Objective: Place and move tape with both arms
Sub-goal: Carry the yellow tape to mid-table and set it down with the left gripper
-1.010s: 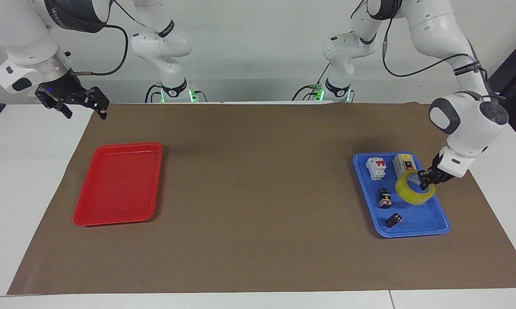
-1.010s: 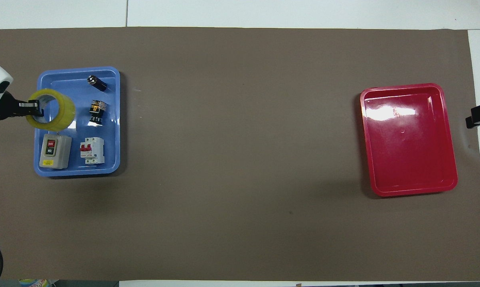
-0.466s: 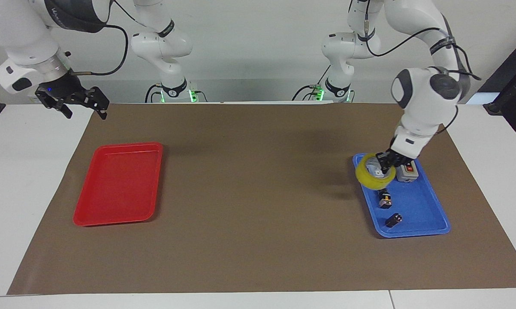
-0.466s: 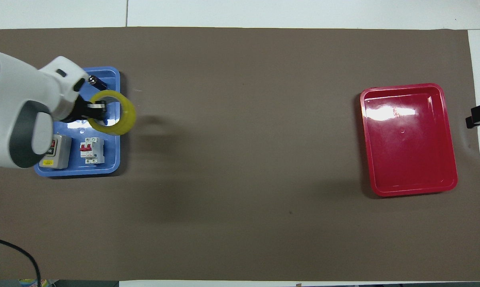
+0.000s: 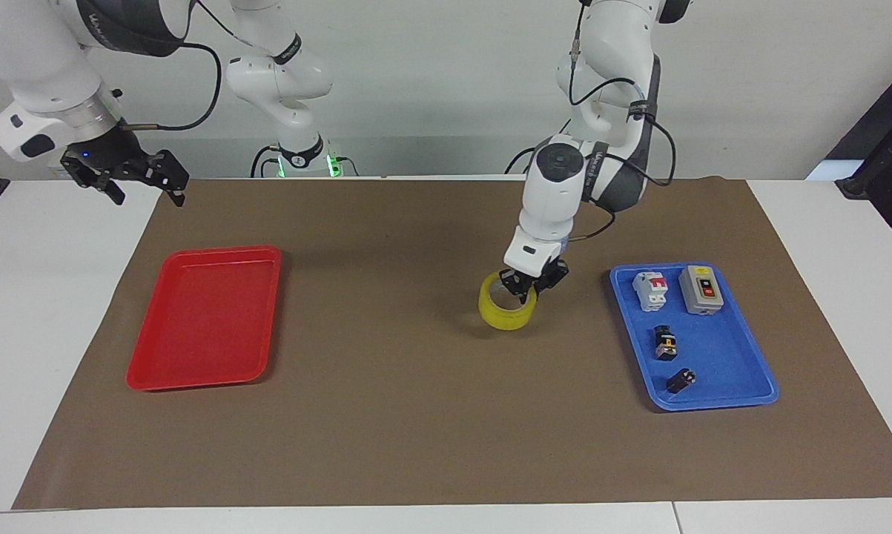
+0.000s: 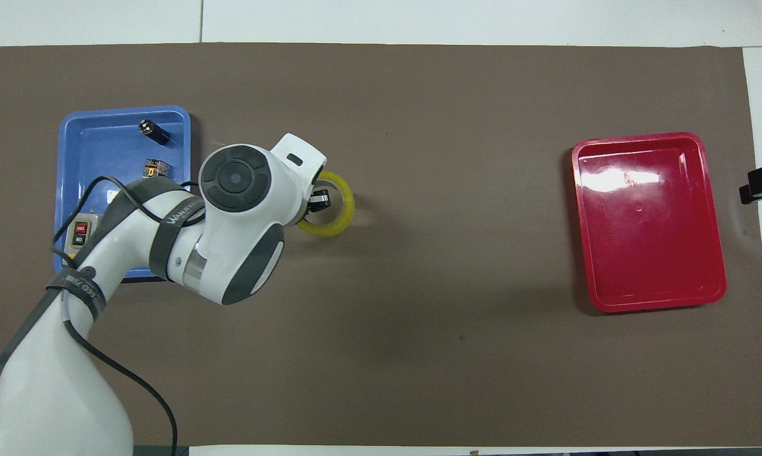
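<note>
The tape (image 5: 506, 311), a translucent yellow roll, is over the middle of the brown mat (image 5: 386, 415), between the two trays and closer to the blue one. My left gripper (image 5: 524, 291) is shut on the roll's rim from above, one finger inside the ring. The roll is held in the air above the mat. In the overhead view the left arm's wrist covers part of the tape (image 6: 341, 218) and most of the left gripper (image 6: 318, 201). My right gripper (image 5: 149, 194) waits open and holds nothing, raised over the mat's corner at the right arm's end.
A blue tray (image 5: 720, 404) at the left arm's end holds a white breaker (image 5: 651, 289), a grey switch box (image 5: 700, 289) and two small black components (image 5: 666, 343). A red tray (image 5: 201, 319) lies bare at the right arm's end.
My left arm has carried the tape out of the blue tray toward the mat's middle. The right arm has not moved.
</note>
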Motion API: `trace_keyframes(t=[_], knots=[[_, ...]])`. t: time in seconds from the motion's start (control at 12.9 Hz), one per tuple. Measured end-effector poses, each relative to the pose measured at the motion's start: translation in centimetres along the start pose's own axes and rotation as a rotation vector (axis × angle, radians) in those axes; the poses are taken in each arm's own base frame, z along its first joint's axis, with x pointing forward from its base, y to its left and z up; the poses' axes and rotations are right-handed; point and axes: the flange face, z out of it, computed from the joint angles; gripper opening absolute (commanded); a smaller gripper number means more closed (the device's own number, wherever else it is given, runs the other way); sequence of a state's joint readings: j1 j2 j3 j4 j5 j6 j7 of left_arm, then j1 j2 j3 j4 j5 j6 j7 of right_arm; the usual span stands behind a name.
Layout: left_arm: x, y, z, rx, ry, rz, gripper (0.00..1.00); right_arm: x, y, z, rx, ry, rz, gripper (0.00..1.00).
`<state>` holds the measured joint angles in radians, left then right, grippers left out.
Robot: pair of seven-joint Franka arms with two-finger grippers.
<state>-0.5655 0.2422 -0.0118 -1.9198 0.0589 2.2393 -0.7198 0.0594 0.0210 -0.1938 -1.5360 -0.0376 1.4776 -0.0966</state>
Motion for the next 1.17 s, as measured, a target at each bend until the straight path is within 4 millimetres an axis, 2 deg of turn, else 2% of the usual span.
trace_keyframes(t=[0.23, 0.47, 0.54, 0.62, 0.7, 0.93, 1.01, 1.17], knots=[[-3.1, 6.0, 2.6, 0.014, 0.013, 0.002, 0.0, 0.0, 0.0, 0.0, 0.0, 0.0, 0.0, 1.0], [-4.3, 9.0, 5.8, 0.012, 0.011, 0.028, 0.0, 0.0, 0.0, 0.0, 0.0, 0.0, 0.0, 1.0], [-4.9, 9.6, 6.6, 0.015, 0.007, 0.042, 0.47, 0.0, -0.1, 0.0, 0.0, 0.0, -0.001, 1.0], [-5.0, 10.0, 6.4, 0.013, 0.011, 0.048, 0.9, 0.0, -0.1, 0.0, 0.0, -0.001, -0.002, 1.0], [-5.0, 10.0, 6.3, 0.01, 0.014, 0.048, 1.0, 0.0, -0.2, 0.0, 0.0, -0.005, -0.003, 1.0], [-3.6, 9.0, 5.3, 0.002, 0.03, 0.022, 1.0, -0.3, -0.3, 0.4, 0.009, -0.03, -0.005, 1.0], [-2.4, 8.0, 4.0, -0.009, 0.045, -0.001, 1.0, -0.2, -0.6, 0.5, 0.024, -0.029, -0.008, 1.0], [0.3, 4.1, -0.3, -0.013, 0.067, -0.026, 1.0, 0.2, -2.5, 0.3, 0.045, -0.004, -0.03, 1.0]])
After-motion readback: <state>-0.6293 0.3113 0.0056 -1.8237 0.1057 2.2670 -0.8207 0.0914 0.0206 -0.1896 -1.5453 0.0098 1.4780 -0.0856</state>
